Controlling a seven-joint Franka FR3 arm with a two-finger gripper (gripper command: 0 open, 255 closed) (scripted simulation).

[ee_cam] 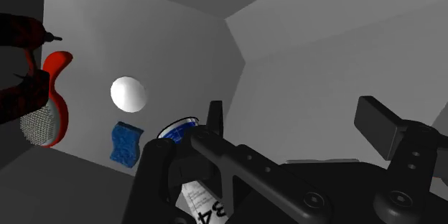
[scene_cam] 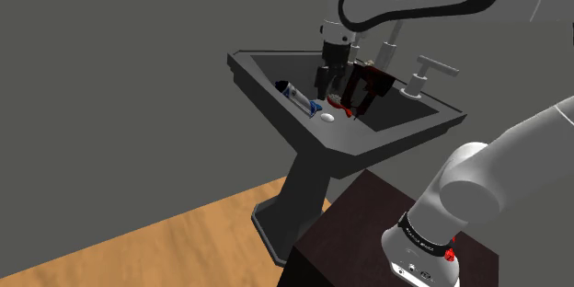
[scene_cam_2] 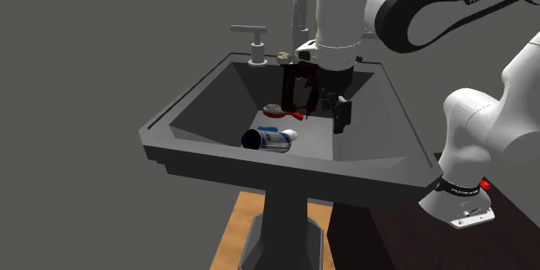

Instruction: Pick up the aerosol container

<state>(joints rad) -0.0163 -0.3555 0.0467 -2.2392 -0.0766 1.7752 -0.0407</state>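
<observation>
We are not done yet, and the lifting has not begun. The gripper hangs low inside the dark sink. Its two black fingers stand wide apart, and nothing is between them. So the hand is open and empty.

The aerosol container lies on its side on the sink floor. It is white with a blue end. In the wrist view it sits just beside one finger, partly hidden behind it, not in the gap. We think the hand must slide over a little so the can is between the fingers. Then it must close on the can and lift it out.

Now we count what is in the sink:
- one can
- one red brush
- one white round thing, perhaps a soap
- one blue sponge
- one dark red tool, close by the gripper

There is one tap at the back of the sink. We see one arm with one gripper.
</observation>
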